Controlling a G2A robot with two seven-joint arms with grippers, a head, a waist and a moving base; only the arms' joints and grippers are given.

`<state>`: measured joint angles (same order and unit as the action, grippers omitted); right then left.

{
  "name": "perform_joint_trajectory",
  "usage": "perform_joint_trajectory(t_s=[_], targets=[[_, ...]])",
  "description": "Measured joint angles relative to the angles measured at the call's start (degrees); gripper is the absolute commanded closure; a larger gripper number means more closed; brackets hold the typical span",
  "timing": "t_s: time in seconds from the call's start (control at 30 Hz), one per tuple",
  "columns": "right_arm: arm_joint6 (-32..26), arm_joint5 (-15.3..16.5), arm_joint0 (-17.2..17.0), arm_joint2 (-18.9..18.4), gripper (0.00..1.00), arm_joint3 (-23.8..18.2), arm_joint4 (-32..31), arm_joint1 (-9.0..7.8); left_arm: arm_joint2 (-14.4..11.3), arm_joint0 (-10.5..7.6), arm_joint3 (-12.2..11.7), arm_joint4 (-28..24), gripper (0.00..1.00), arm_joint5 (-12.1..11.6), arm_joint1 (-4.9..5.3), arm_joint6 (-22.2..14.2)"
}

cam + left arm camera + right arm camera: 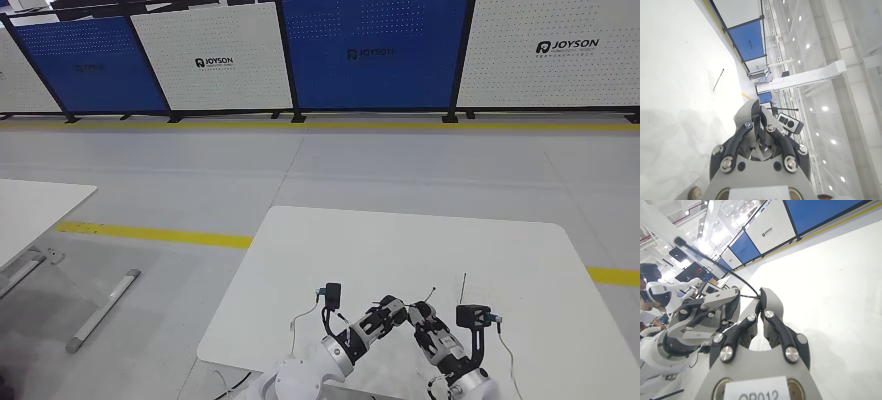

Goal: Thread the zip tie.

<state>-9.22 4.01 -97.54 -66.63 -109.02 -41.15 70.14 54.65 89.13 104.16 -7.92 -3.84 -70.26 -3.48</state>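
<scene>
White table (pixel 420 240), both arms parked at its near edge with tips almost touching. Right gripper (pixel 759 298) is pressed together on the zip tie (pixel 738 277), pinching the strap low down. The rest of the strap arcs up into free air with the head (pixel 678 240) hanging loose at the far end. Left gripper (pixel 737 294) sits just beside it, fingers also pressed together. A thin bit of strap runs across from the right tips to it, so I'd say it has the tail end, not 100% sure. Progress: tie is picked up and held between both grippers, but there's no loop and the tail is nowhere near the head, so the threading itself is all still to do. A second tie (pixel 718 79) lies flat on the table, well apart, untouched. Hard to make out: the contact point inside the left fingertips, the head's slot orientation, and the held tie in the top view is barely a hairline.
</scene>
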Motion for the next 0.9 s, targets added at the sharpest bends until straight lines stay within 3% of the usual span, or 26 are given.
perform_joint_trajectory(t_s=[0.9], targets=[[-2.96,-0.44,1.18,1.16,1.0,1.35,-1.3,0.07,0.58,0.67,1.02,-0.85,1.0,-4.56,-0.01,-0.76]])
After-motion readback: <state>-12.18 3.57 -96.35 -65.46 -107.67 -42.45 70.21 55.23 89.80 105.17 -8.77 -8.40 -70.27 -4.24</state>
